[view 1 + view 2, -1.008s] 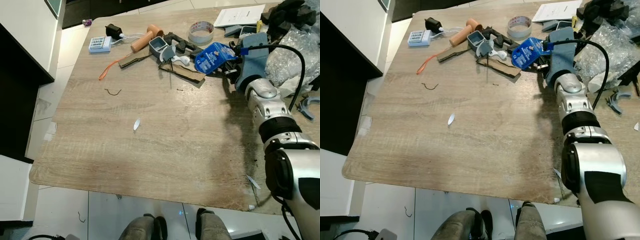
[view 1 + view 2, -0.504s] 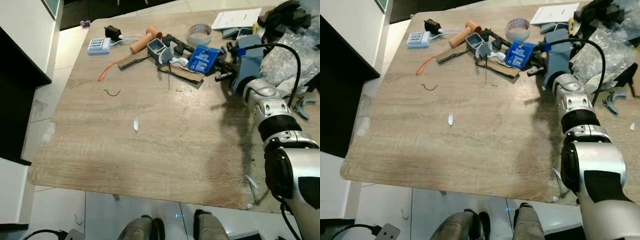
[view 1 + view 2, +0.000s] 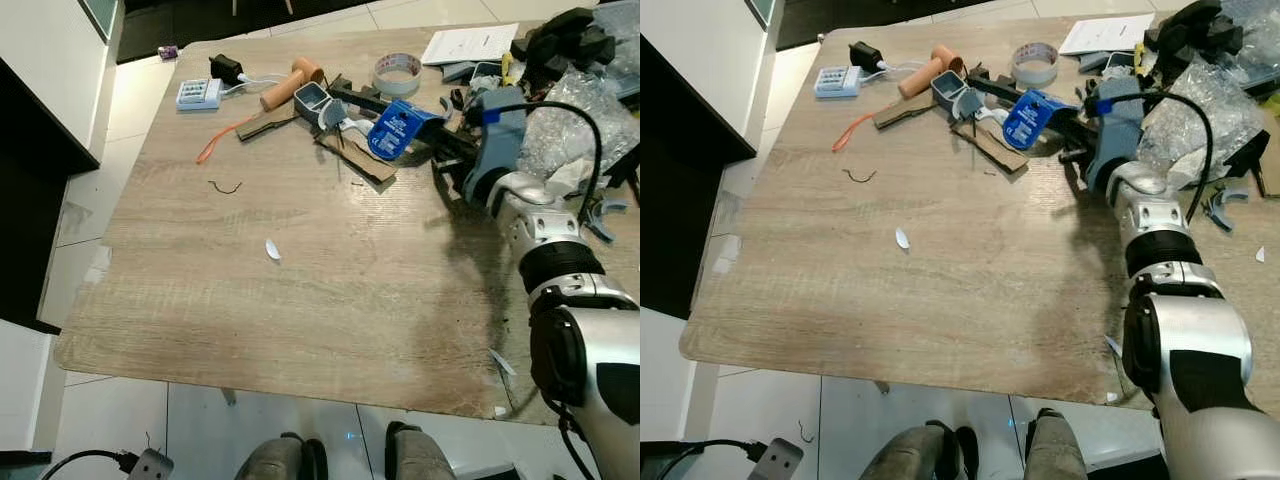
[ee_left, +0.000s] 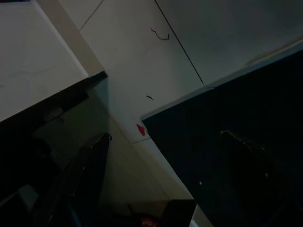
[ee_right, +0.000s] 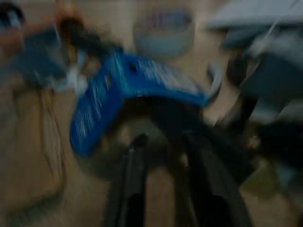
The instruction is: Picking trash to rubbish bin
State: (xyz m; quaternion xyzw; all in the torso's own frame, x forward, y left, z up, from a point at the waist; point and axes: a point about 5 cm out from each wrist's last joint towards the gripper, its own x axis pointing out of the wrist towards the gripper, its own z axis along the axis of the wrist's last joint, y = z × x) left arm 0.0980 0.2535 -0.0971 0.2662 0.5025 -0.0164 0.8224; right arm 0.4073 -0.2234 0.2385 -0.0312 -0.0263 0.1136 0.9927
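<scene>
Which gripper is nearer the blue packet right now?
Right. The right gripper is at the blue packet among the clutter; the left gripper hangs low beside the table, over the floor.

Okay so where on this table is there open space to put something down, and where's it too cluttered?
The wooden table is bare across its middle and near half, apart from a white scrap and a thin wire bit. The far edge is crowded: charger, tape roll, and blue packet at the right gripper. The far right corner holds plastic wrap.
</scene>
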